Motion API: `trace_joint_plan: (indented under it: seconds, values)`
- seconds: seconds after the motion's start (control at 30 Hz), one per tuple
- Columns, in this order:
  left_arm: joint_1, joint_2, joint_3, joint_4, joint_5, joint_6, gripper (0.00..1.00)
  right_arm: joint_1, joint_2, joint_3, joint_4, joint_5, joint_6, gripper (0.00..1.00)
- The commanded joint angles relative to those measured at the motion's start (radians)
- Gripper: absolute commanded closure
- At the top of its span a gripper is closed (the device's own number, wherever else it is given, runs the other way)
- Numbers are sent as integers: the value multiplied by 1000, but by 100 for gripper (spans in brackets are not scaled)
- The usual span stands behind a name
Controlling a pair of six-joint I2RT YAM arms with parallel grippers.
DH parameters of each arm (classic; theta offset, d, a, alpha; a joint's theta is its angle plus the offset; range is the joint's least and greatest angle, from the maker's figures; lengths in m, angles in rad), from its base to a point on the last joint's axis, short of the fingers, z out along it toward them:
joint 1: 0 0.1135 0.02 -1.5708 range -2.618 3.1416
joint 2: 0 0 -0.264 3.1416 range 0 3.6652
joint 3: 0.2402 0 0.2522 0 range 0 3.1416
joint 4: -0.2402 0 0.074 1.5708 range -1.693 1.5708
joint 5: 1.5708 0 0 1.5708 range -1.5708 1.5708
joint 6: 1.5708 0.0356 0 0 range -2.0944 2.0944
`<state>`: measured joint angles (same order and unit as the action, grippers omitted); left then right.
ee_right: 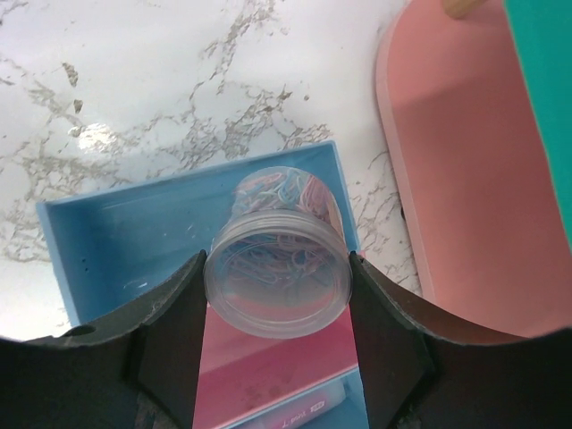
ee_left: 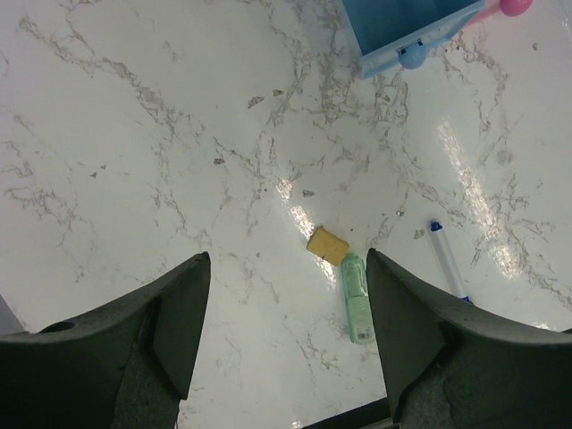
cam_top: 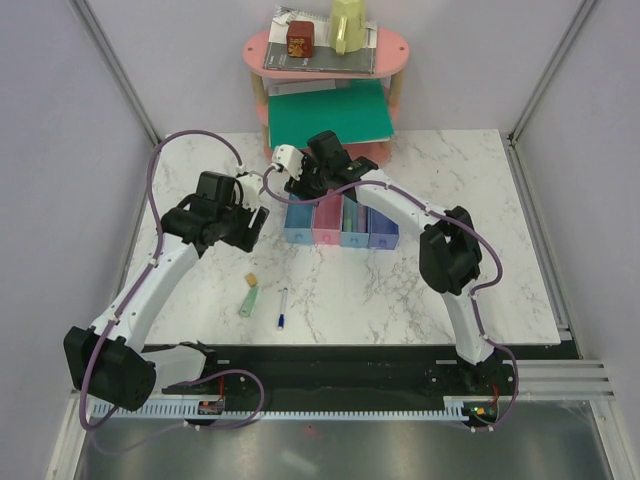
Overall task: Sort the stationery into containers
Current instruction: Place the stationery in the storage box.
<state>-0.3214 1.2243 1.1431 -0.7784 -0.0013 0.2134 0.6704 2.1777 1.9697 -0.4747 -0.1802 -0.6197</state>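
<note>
Marble table (cam_top: 450,175): right gripper (ee_right: 277,264) clamps clear round tub (ee_right: 275,299) over light blue tray (ee_right: 116,241), likely for dropping; left gripper (ee_left: 286,268) hangs wide-open above tan eraser (ee_left: 327,244).

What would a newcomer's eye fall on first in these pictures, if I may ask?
The right gripper is shut on a clear round tub of colourful bits, held over the light blue tray. The open left gripper hangs over the marble table, where a tan eraser, pale green marker and white pen lie loose.
</note>
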Motion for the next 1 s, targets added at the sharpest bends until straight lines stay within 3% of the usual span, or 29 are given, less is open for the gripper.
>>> trace_joint_plan:
  seconds: [0.0, 0.3, 0.57, 0.97]
  values:
    - [10, -31, -25, 50, -3, 43, 23, 3, 22, 49, 74, 15, 9, 68]
    - [18, -26, -19, 56, 35, 49, 22, 3, 57, 9, 107, 38, -17, 66]
    - [30, -16, -34, 70, 55, 52, 22, 3, 54, -22, 105, 53, -29, 46]
    - [38, -11, -54, 91, 90, 34, 22, 6, 34, -72, 99, 67, -48, 31]
